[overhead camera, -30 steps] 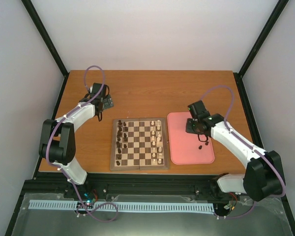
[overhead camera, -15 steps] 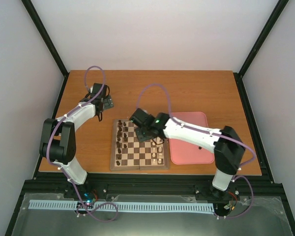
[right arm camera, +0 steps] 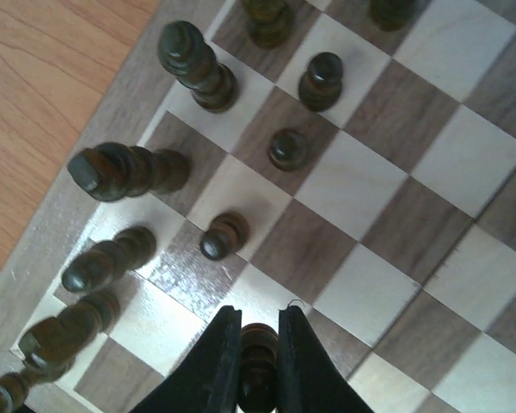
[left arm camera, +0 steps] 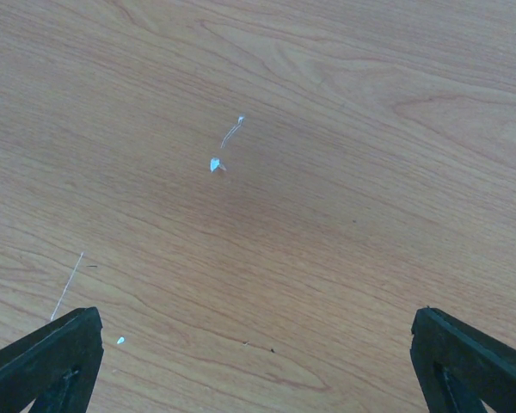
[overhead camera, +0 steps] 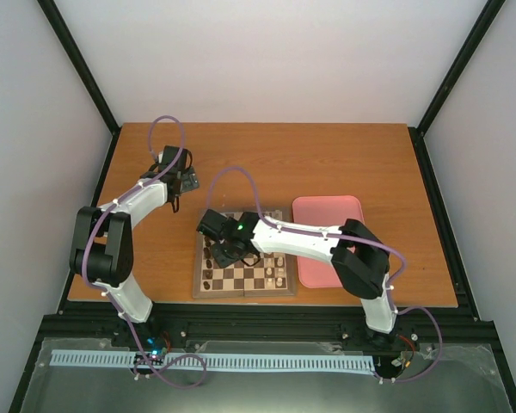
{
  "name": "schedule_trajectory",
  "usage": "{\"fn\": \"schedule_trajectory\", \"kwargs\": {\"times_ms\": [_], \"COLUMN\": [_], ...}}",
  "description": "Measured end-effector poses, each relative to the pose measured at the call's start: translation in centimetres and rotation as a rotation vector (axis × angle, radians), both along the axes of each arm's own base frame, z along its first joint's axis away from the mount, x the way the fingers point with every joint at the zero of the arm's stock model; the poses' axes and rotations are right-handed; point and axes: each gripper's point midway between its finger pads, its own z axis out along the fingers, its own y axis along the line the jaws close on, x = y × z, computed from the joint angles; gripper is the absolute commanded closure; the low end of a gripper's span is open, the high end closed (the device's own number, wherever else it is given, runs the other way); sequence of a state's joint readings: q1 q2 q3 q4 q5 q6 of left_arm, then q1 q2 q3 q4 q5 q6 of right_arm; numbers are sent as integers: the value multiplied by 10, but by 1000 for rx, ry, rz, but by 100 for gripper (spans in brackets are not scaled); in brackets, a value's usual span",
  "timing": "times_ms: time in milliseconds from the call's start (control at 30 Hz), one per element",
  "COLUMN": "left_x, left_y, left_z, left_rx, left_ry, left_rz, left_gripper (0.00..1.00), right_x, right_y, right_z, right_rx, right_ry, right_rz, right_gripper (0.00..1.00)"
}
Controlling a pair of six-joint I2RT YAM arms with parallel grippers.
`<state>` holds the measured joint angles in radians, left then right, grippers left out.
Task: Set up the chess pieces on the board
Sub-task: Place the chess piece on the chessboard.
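Observation:
The board [overhead camera: 241, 294] lies in the middle of the table. Dark chess pieces [overhead camera: 209, 277] stand in its two left columns, cream ones on its right side. My right gripper [overhead camera: 226, 251] hangs over the board's left part. In the right wrist view, this gripper [right arm camera: 258, 331] is shut on a small dark chess piece [right arm camera: 259, 366], just above a light square [right arm camera: 267, 297]. Other dark pieces [right arm camera: 125, 169] stand ahead and to the left. My left gripper [left arm camera: 258, 370] is open over bare wood, with nothing between its fingers [left arm camera: 43, 361].
A pink tray [overhead camera: 327, 211] lies right of the board, partly under the right arm. The left arm's gripper [overhead camera: 177, 188] rests at the table's far left, away from the board. Small white specks [left arm camera: 215, 163] mark the wood below it.
My right arm has swung from over the pink tray across to the board's left side, still shut. The left arm has not moved.

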<state>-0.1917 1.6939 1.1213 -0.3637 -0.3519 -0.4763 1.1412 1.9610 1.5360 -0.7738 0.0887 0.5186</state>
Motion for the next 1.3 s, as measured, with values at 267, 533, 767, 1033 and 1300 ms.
{"fn": "schedule_trajectory", "kwargs": {"times_ms": [267, 533, 767, 1033, 1300], "left_x": [0, 0, 0, 0, 0], "left_y": [0, 0, 0, 0, 0], "left_z": [0, 0, 0, 0, 0], "left_rx": [0, 0, 0, 0, 0], "left_ry": [0, 0, 0, 0, 0], "left_rz": [0, 0, 0, 0, 0], "left_gripper": [0, 0, 0, 0, 0], "right_x": [0, 0, 4, 7, 8], "right_y": [16, 18, 22, 26, 26], "right_z": [-8, -13, -15, -17, -17], "right_rx": [7, -2, -8, -11, -13], "right_ry": [14, 16, 6, -4, -7], "right_rz": [24, 34, 35, 37, 38], "right_gripper": [97, 97, 97, 97, 97]}}
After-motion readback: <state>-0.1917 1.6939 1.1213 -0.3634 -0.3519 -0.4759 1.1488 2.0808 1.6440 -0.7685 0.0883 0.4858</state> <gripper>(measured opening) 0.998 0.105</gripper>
